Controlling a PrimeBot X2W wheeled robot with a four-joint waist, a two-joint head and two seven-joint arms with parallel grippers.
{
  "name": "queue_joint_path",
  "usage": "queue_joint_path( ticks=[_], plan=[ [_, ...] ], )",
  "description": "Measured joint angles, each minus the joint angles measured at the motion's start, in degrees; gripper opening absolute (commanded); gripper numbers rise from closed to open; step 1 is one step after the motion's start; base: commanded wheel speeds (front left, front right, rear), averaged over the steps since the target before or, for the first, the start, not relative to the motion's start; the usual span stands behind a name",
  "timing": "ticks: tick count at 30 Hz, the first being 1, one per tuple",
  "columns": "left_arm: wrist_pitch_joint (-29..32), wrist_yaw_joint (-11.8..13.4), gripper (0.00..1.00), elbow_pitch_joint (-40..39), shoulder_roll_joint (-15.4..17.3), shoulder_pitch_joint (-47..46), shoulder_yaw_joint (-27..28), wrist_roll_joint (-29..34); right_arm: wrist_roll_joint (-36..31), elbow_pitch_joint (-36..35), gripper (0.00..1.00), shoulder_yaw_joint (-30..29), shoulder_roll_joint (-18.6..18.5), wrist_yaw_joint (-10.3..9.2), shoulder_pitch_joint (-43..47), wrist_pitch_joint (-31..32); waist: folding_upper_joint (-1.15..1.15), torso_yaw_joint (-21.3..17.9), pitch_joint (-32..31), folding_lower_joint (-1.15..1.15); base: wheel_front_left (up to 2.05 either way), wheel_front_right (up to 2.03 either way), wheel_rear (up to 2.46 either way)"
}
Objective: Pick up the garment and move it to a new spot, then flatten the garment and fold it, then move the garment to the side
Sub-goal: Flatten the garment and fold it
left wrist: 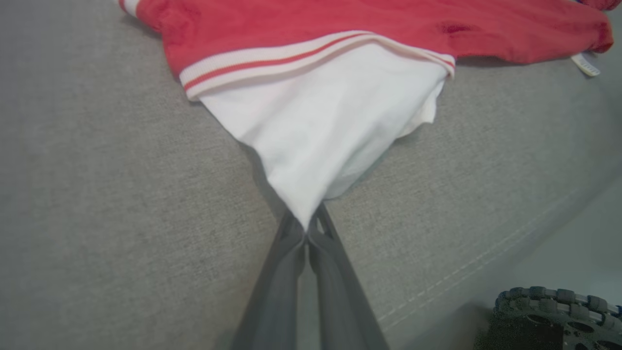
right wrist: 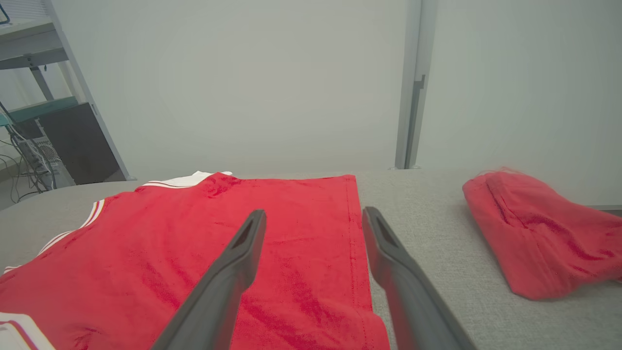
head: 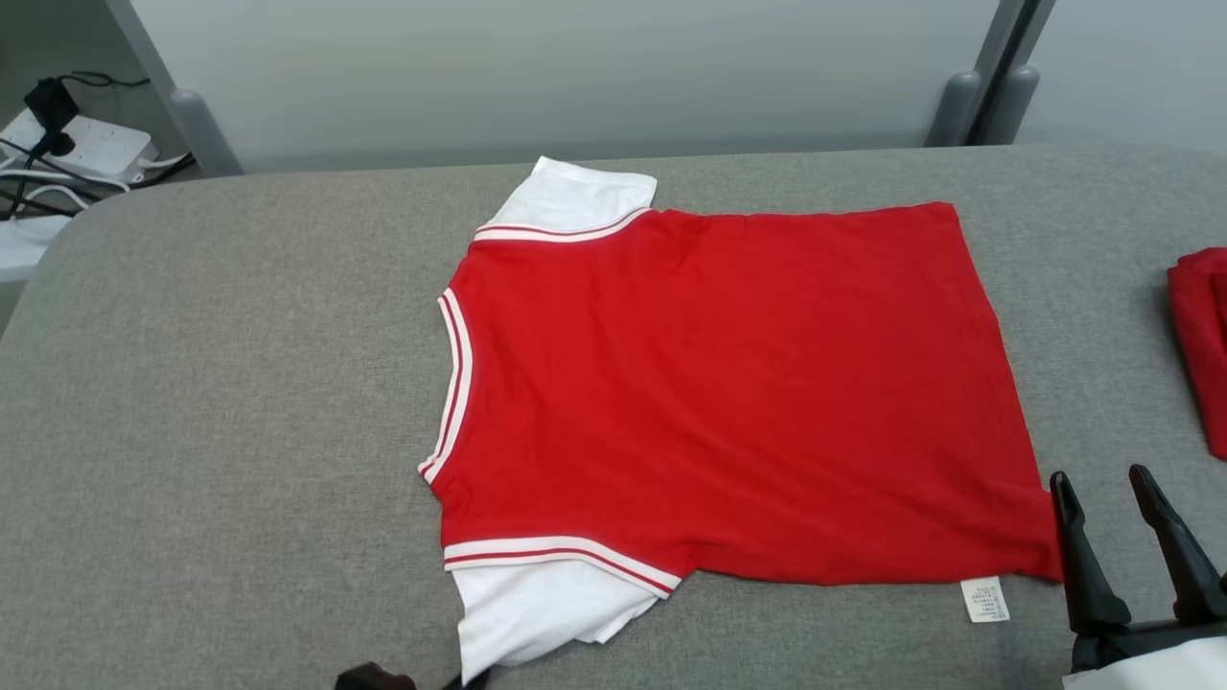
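Note:
A red T-shirt (head: 729,393) with white sleeves and striped trim, the garment, lies spread flat on the grey table (head: 211,402), collar to the left. In the left wrist view my left gripper (left wrist: 306,233) is shut on the tip of the near white sleeve (left wrist: 320,131), which is pulled to a point. That sleeve (head: 537,613) lies at the bottom of the head view. My right gripper (head: 1102,484) stands open just off the shirt's near right hem corner. Its two fingers (right wrist: 243,248) hover apart over the hem edge (right wrist: 357,243) with nothing between them.
A second red cloth bundle (head: 1203,335) (right wrist: 534,233) lies at the table's right edge. A white care label (head: 985,600) sticks out from the near hem. A power strip and cables (head: 77,144) sit beyond the far left corner. Grey wall and posts stand behind.

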Motion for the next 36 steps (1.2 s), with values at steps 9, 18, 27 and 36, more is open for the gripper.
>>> queue_joint_path(
  ticks=[9, 18, 27, 36],
  plan=[
    [12.21, 0.0, 0.0, -14.17, 6.33, 0.77, 2.26, -8.28, 4.41, 11.14, 1.0, 0.85, -1.37, 0.0, -0.1, 0.02, 0.0, 1.32, 2.1, 0.0, 0.0, 0.0, 0.0],
    [21.04, 0.59, 0.0, -25.77, 8.32, 4.34, 4.71, -17.22, 7.62, 18.34, 1.0, 1.7, -3.34, 0.0, -3.51, 2.64, 0.0, 2.14, 3.6, 0.0, 0.0, 0.0, 0.0],
    [22.01, 0.51, 0.0, -30.05, 8.7, 5.17, 3.9, -21.32, 10.82, 21.35, 0.8, 4.43, -3.75, 0.0, -3.66, 3.71, 0.0, 2.62, 4.02, 0.0, 0.0, 0.0, 0.0],
    [22.78, 0.07, 0.0, -32.32, 8.58, 5.17, 2.19, -27.85, 11.79, 23.49, 0.0, 6.82, -4.41, 0.0, -4.79, 4.32, 0.0, 2.84, 3.87, 0.0, 0.0, 0.0, 0.0]
  ],
)
